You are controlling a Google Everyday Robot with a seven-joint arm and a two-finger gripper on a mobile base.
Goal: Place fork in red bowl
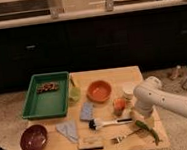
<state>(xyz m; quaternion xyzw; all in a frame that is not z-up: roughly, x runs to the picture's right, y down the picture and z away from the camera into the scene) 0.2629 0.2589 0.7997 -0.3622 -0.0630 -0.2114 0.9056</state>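
The fork (pixel 124 135) lies at the desk's (pixel 112 75) front edge beside the green pepper (pixel 149 131), well apart from the red bowl (pixel 34 138) at front left. Just behind it hangs the end effector (pixel 140 112) — released or clenched, one cannot tell. The approach seems in hand, and the next move calls for a descent onto the pepper.

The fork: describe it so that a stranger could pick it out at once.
On the light wooden table, look to the front edge, right of centre, near the robot's gripper. There lies the small silvery metal fork, between the white-handled black-bristled brush behind it and the long green pepper to its right. It is the slim, shiny one, shorter than the brush.
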